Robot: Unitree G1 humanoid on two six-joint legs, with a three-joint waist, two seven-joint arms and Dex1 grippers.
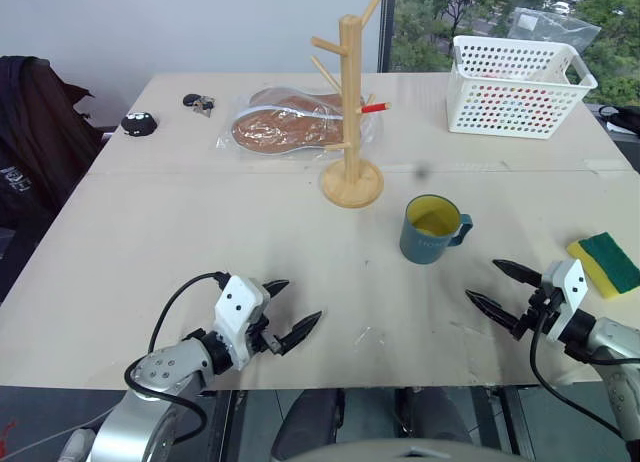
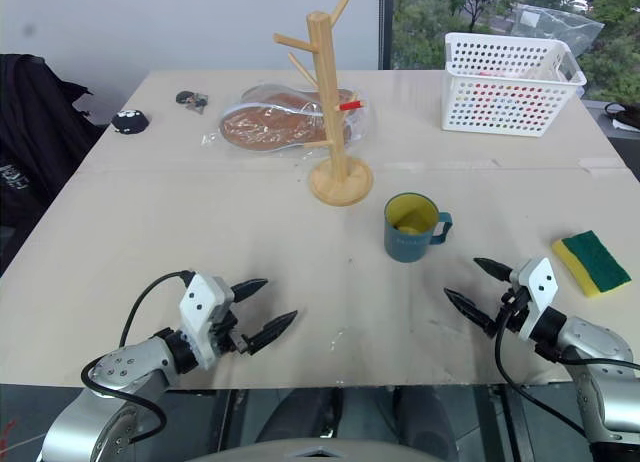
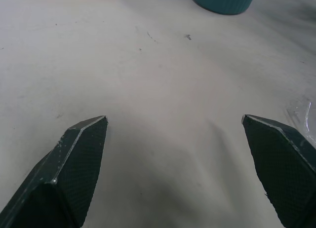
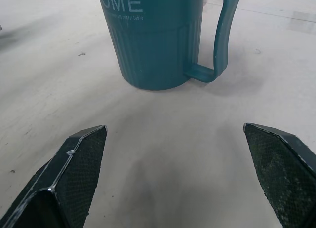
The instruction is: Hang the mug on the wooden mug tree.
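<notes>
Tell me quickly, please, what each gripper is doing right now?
Left gripper: open, holding nothing.
Right gripper: open, holding nothing, aimed at the teal-blue plastic mug.

Matt, smooth plastic on the mug [image 4: 153, 40], ribbed low down; smooth pale wood on the wooden mug tree [image 1: 350, 102]; matt, faintly scuffed board for the tabletop [image 1: 200, 232]; perforated white plastic basket [image 1: 515, 87]; clear crinkly plastic bag [image 1: 290, 127]; coarse sponge [image 1: 605, 262]; textured black end effector fingers [image 4: 74, 173]
</notes>
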